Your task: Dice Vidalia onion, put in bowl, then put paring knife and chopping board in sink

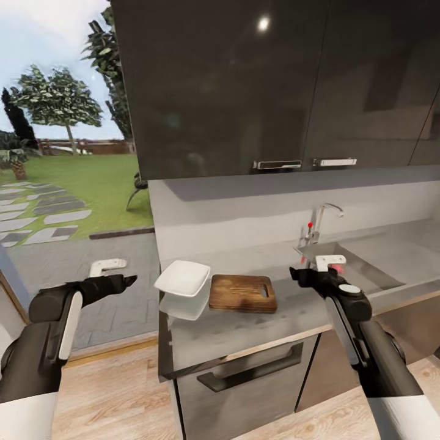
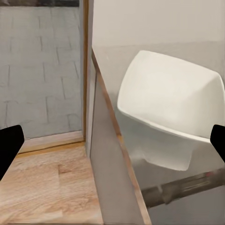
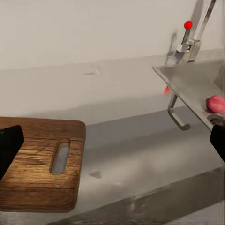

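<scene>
over the countertop [image 1: 244, 333], jaws wide, empty

One white bowl [image 1: 183, 278] on the countertop [image 1: 244, 333], and one chopping board [image 1: 242, 293] beside it. One sink [image 1: 360, 260] further along, with one tap [image 1: 322, 220] carrying one red knob [image 1: 310, 225]. One pinkish onion [image 3: 215, 103] sits in that basin. Two upper cabinet doors overhead, two metal handles [image 1: 278, 164] on them. One drawer handle [image 1: 250, 370] on the cabinet front below. Two arms in shot, one left tool [image 1: 127, 280], one right tool [image 1: 297, 274].
</scene>
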### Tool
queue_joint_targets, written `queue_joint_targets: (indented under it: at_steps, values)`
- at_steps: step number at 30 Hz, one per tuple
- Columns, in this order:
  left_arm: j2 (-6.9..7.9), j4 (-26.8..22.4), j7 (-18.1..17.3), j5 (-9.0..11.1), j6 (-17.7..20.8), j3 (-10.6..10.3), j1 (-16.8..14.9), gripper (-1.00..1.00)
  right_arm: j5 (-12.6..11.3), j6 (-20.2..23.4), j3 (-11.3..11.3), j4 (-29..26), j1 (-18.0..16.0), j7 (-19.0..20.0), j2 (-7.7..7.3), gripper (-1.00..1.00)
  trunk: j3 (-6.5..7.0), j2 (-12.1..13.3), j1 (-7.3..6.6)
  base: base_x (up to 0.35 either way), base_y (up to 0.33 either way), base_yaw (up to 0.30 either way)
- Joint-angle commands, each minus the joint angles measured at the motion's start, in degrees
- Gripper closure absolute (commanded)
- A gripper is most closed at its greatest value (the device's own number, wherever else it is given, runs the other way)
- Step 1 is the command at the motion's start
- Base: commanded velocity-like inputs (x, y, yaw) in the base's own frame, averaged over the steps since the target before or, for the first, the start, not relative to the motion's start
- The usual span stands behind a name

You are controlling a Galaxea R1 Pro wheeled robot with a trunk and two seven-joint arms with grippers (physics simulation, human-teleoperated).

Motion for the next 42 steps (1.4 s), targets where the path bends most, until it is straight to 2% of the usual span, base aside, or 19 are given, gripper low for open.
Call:
queue_joint_targets:
  at_steps: [1, 7, 11, 23, 28, 32, 42]
  values:
    - [-0.01, 0.6, -0.1, 0.0, 0.4, 0.0, -0.5, -1.00, -0.6, 1.5, 0.0, 0.0, -0.5, -0.6, -0.07, -1.00, -0.09, -0.1, 0.03, 0.000, 0.000, 0.000]
    - [0.27, 6.0, 0.0, 0.0, 0.8, 0.1, -3.8, -1.00, -0.6, 7.2, -0.4, 0.0, -2.9, -1.1, -0.08, -1.00, -0.09, -0.1, 0.03, 0.000, 0.000, 0.000]
    - [0.71, 7.6, 0.0, 0.0, 1.0, 0.1, -5.1, -1.00, -0.7, 10.0, -0.5, 0.0, -4.1, -1.2, -0.10, -1.00, -0.09, -0.1, 0.03, 0.000, 0.000, 0.000]
    - [1.60, 1.5, 0.0, -0.1, 1.6, -0.7, -5.7, -1.00, -0.8, 12.1, -0.5, -0.2, -4.8, -1.1, -0.11, -1.00, -0.09, -0.1, 0.03, 0.000, 0.000, 0.000]
    - [1.75, 1.2, 0.0, -0.1, 1.8, -1.2, -5.8, -1.00, -0.8, 15.4, -0.6, -0.2, -5.6, -1.1, -0.11, -1.00, -0.09, -0.1, 0.03, 0.000, 0.000, 0.000]
    - [1.80, 1.1, 0.0, -0.1, 1.9, -2.8, -5.8, -1.00, -0.7, 18.7, -0.6, -0.1, -6.7, -1.1, -0.11, -1.00, -0.09, -0.1, 0.03, 0.000, 0.000, 0.000]
    - [1.87, 1.0, 0.0, -0.1, 2.0, -3.9, -5.8, -1.00, -0.8, 19.0, -0.6, -0.1, -8.2, -1.1, -0.11, -1.00, -0.09, -0.1, 0.03, 0.000, 0.000, 0.000]
